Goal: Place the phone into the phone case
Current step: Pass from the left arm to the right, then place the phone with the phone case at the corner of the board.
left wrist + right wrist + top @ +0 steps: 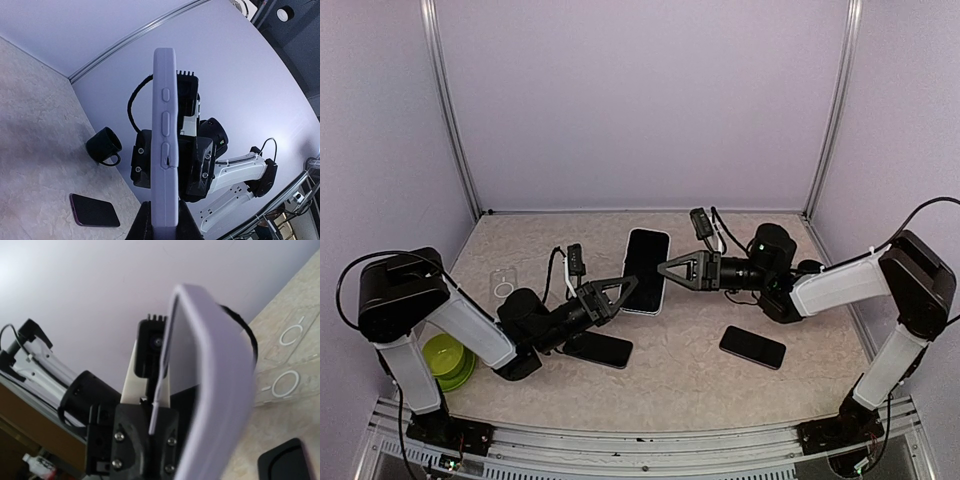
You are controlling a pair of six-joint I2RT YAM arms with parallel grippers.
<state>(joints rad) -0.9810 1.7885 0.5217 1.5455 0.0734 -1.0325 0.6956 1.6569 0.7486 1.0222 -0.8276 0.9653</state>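
Left gripper [628, 284] pinches the case [164, 125] by its left edge at centre frame, phone [645, 268] apparently seated, while right gripper [665, 268], jaw spread unclear, sits at its right edge; pressing corners home likely follows.

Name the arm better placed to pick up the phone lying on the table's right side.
Right, probably. The left gripper is shut on the phone case, so that arm is busy. The phone lies close beside the right arm; the right gripper sits at the case's edge, grip unclear.
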